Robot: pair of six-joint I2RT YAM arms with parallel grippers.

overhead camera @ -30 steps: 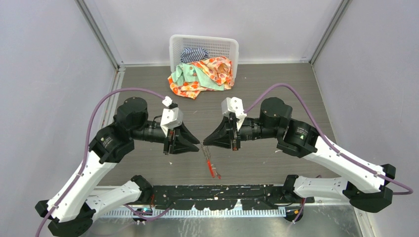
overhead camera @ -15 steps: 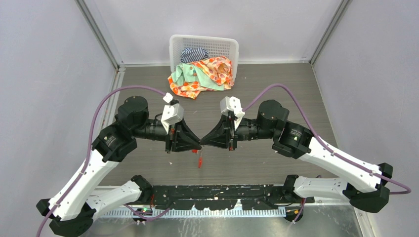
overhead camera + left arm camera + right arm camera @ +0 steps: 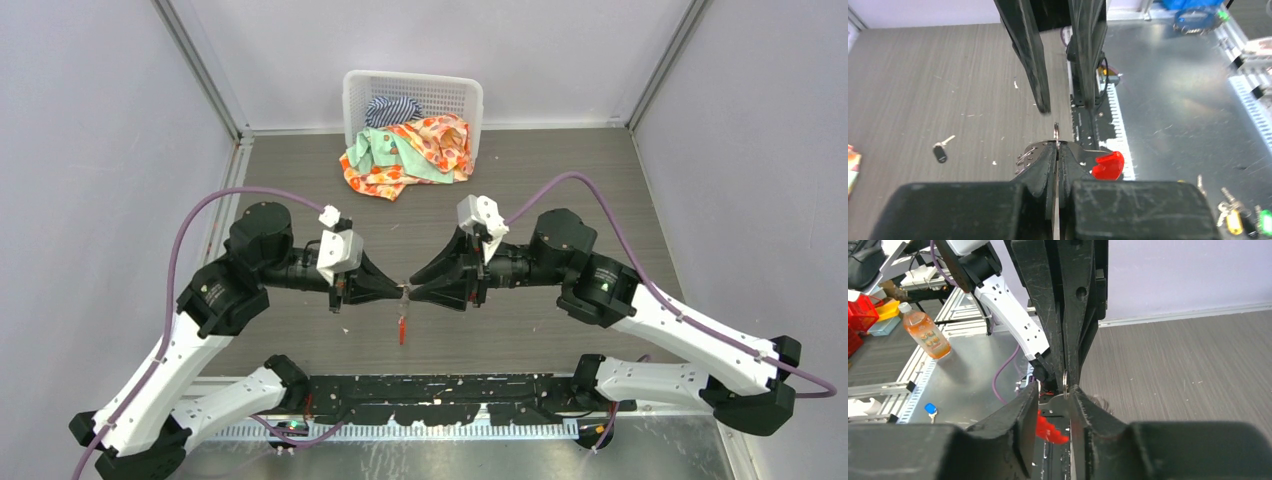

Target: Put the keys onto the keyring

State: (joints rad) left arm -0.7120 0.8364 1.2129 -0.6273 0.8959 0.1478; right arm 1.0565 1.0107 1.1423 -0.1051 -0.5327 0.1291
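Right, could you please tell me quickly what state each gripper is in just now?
Left gripper: closed, pinching the keyring.
Right gripper: open, holding nothing.

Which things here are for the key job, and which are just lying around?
For the job:
keyring, pinched in the left tool
black-headed key, loose on the table
right tool, open beside the ring

Just lying about:
basket
clothes
orange bottle
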